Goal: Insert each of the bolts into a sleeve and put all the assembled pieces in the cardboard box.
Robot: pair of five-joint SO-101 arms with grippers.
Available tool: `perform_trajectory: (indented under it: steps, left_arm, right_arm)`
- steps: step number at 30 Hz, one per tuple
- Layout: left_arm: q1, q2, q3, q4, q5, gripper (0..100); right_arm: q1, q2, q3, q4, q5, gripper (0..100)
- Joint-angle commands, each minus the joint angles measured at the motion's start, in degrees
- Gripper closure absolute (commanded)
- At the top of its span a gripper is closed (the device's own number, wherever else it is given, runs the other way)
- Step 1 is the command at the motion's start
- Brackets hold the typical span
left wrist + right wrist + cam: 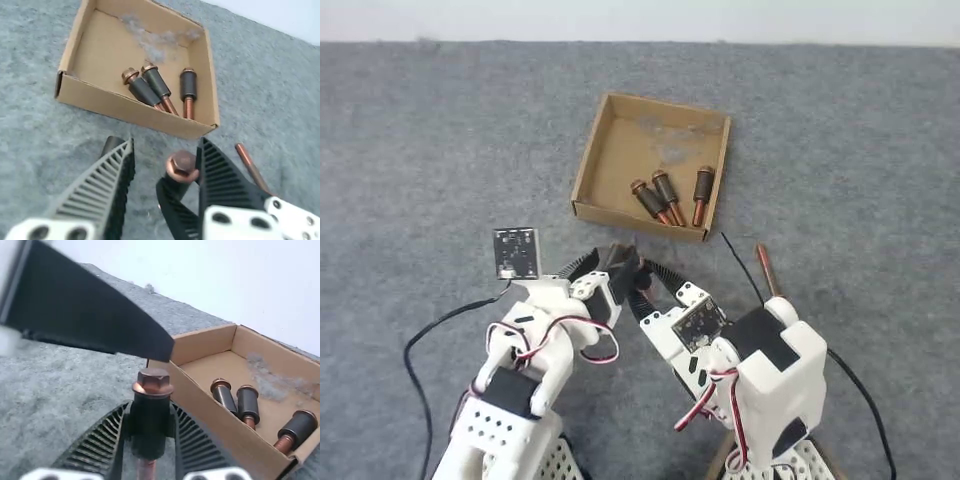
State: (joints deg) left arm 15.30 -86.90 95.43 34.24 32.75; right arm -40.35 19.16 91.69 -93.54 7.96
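Note:
My right gripper is shut on a black sleeve with a copper bolt standing in it, head up. It holds this piece just in front of the cardboard box. My left gripper is open, its fingers either side of that held piece. Three assembled pieces lie in the box's near right corner. One bare bolt lies on the carpet to the right. A dark sleeve-like end shows behind one left finger.
Grey carpet covers the table. The box is open-topped with low walls, its far left half bare. Both arms crowd together just before its front wall, with cables trailing on either side.

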Motion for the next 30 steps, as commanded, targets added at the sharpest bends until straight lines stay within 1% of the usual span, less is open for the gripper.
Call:
perform_trajectory:
  steps: [1, 5, 7, 11, 13, 15, 18, 22, 24, 27, 30]
  left_arm:
    - [-1.32, -1.14, -4.18, 0.7, 0.44, 81]
    - [-3.34, -1.14, -5.23, 3.69, 0.44, 81]
    - [-4.84, -1.14, -5.23, 3.69, 0.44, 85]
    - [-8.7, -1.14, -5.23, 3.69, 0.09, 100]
    - [-10.73, -1.14, -5.05, 3.87, -0.35, 98]
    - [-13.27, -1.14, -4.53, 4.04, -3.52, 99]
    - [-17.05, -1.14, -3.82, 7.3, -10.64, 99]
    - [-19.69, -1.14, -4.09, 15.91, -20.66, 99]
    - [-20.13, -1.14, -4.53, 19.96, -24.53, 99]
    - [-20.13, -1.14, -5.23, 24.0, -27.78, 99]
    - [-21.98, -1.14, -5.49, 24.62, -28.4, 99]
  right_arm:
    - [1.01, -2.77, 0.18, 0.13, 0.62, 99.2]
    - [1.1, -2.77, 0.18, 0.13, 0.62, 99.2]
    - [1.1, -2.77, 0.18, 0.13, 0.62, 99.2]
    - [1.1, -2.77, 0.26, 0.13, 0.7, 99.2]
    - [1.1, -2.77, 0.35, 0.13, 0.7, 99.2]
    - [1.1, -2.77, 0.44, 0.13, 0.79, 99.2]
    - [1.19, -2.77, 0.62, 0.13, 0.79, 99.2]
    - [1.8, -2.77, 0.62, 0.13, 0.7, 99.2]
    - [2.68, -3.03, 0.62, 0.13, 0.7, 99.2]
    - [2.86, -3.03, 0.62, 0.13, 0.7, 99.2]
    - [2.95, -3.21, 0.7, -0.13, 0.7, 99.2]
